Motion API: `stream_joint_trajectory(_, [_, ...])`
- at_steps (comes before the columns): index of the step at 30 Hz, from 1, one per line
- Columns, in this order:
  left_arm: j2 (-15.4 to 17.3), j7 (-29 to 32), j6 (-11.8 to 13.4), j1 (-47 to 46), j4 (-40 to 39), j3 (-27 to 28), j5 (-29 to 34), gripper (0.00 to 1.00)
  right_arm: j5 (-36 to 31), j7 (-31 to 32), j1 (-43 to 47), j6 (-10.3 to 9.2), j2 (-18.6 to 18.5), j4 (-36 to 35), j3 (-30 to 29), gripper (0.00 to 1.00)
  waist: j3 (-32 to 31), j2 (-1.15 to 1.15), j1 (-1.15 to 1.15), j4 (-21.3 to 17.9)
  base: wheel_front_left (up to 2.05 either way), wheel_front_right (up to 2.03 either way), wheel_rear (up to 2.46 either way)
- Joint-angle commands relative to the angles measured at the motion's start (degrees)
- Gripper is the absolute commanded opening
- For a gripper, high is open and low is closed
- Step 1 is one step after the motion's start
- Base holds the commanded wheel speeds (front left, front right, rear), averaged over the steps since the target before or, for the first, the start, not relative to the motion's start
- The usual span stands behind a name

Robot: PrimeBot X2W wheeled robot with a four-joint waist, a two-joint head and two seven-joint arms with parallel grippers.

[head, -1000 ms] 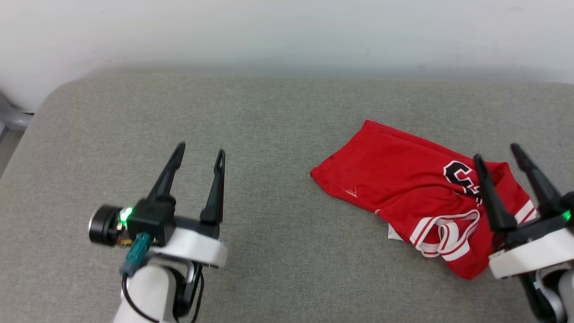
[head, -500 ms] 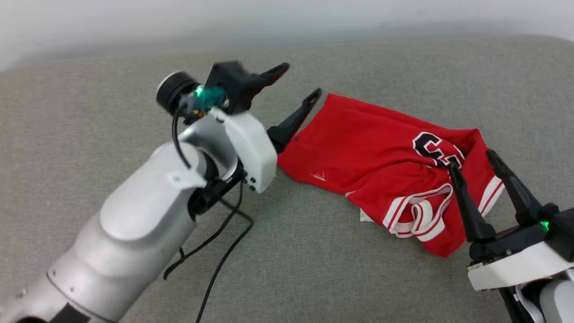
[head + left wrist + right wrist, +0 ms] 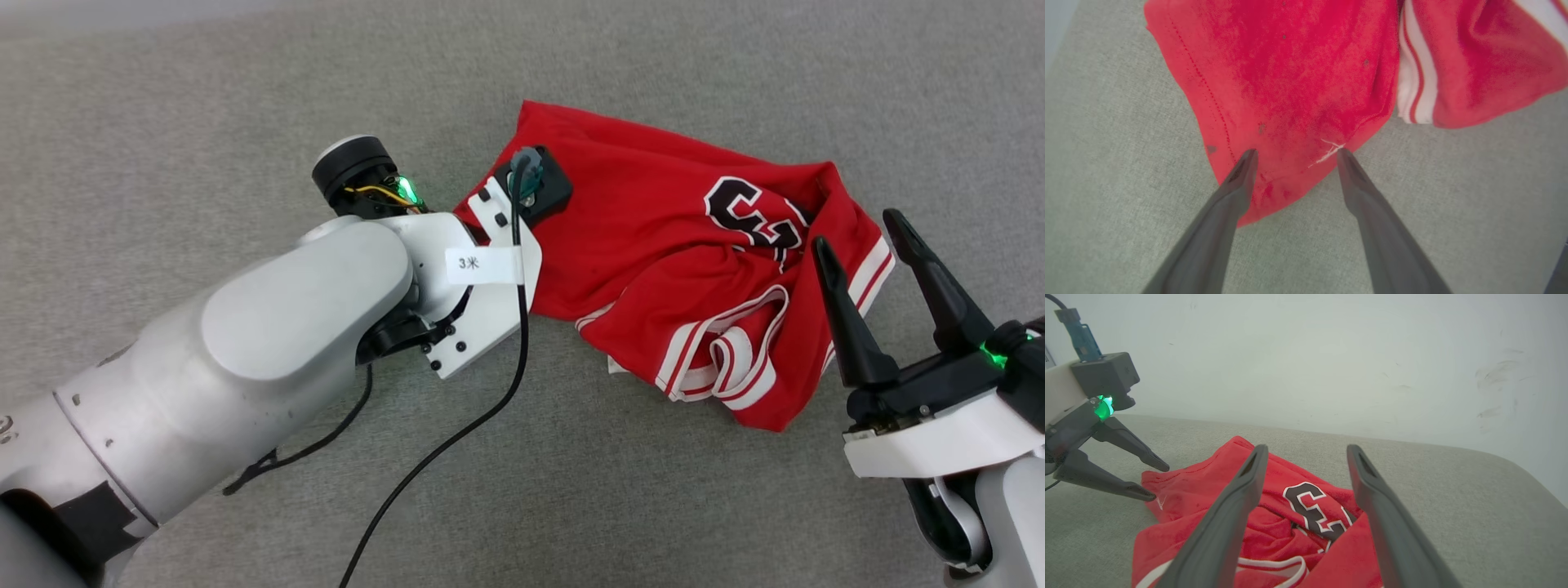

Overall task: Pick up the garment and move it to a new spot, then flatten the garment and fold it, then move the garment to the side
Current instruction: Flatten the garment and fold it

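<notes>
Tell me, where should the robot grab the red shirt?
Grab the shirt by the hemmed corner at its left end, coming down from above. That corner lies flat and sticks out from the crumpled middle, and the open left gripper points right at it.

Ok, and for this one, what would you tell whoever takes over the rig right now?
Left gripper: open, fingertips straddling a red hem corner of the garment, not closed on it.
Right gripper: open, holding nothing, poised at the garment's striped-trim side.
Garment: crumpled on the grey padded surface, chest number partly showing.
Done: nothing yet; no grasp made.
To do: grasp it, move it to a new spot, flatten, fold, move it aside.
</notes>
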Motion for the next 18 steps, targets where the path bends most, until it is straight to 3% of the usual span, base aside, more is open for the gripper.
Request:
stream_joint_trajectory(1, [0.14,1.05,0.01,1.05,0.23,-0.06,1.81,1.00,0.27,-0.39,-1.29,-0.08,0.50,0.19,0.18,1.00,2.19,0.00,-0.01,-1.50,0.00,0.00,0.00])
stream_joint_trajectory(8, [0.88,9.15,-0.06,6.62,-0.88,-0.80,3.63,1.00,0.39,-1.14,-2.98,-0.08,0.86,0.86,0.48,1.00,4.54,0.00,-0.01,-2.39,0.00,0.00,0.00])
stream_joint_trajectory(13, [2.09,10.57,-0.07,9.33,-1.12,-1.33,6.35,1.00,-0.01,-1.43,-3.67,-0.08,1.36,0.98,0.57,1.00,5.02,0.00,-0.01,-2.45,0.00,0.00,0.00])
stream_joint_trajectory(14, [2.15,9.72,-0.14,9.51,-1.20,-1.36,6.26,0.16,-0.09,-1.47,-3.66,-0.08,1.39,1.05,0.55,1.00,4.95,0.00,-0.01,-2.34,0.00,0.00,0.00])
stream_joint_trajectory(15, [2.08,9.38,-0.14,9.65,-1.37,-1.36,6.41,0.00,-0.19,-1.45,-3.67,-0.08,1.40,1.14,0.49,1.00,4.80,0.00,-0.01,-2.19,0.00,0.00,0.00])
stream_joint_trajectory(18, [2.77,6.27,-0.04,8.46,-1.95,-0.94,7.59,0.00,-0.25,-1.50,-3.41,-0.08,1.32,1.27,0.29,1.00,3.80,0.00,-0.01,-1.47,0.00,0.00,0.00])
